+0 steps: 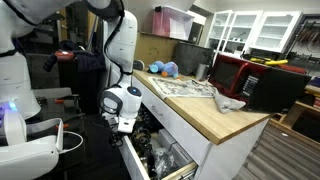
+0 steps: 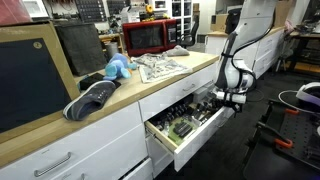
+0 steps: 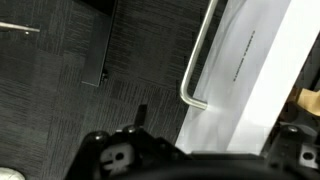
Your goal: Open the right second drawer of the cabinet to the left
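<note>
Note drawer [image 2: 205, 135] standing well out of cabinet [image 2: 100, 140], second row, under wooden table [image 1: 215, 115]; dark jumbled tools inside. Place end effector [image 2: 232, 98] just beside drawer front. Fingers wide open; see nothing held. Expect heavy, rattling load, rigid front, stiff runners. Take hold at mid-span of silver bar handle [image 3: 197, 55]: smooth metal, probably slippery. Pull straight, no twisting.

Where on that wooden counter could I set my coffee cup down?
The countertop is bare at its end corner, between the grey cloth and the edge, and in a strip along the front beside the newspaper. The open drawer is crammed with tools.
</note>
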Robot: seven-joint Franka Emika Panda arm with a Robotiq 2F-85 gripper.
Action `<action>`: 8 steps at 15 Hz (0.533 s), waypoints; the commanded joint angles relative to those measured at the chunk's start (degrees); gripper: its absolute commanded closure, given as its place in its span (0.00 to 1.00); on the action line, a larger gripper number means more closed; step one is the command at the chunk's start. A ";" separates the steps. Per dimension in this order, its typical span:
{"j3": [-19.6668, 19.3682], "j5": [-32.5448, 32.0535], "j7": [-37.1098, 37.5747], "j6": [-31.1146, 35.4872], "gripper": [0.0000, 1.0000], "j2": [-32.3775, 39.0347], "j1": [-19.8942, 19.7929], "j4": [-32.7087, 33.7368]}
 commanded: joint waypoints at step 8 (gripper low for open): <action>0.60 1.46 -1.07 -9.28 0.00 -8.24 -2.28 -3.07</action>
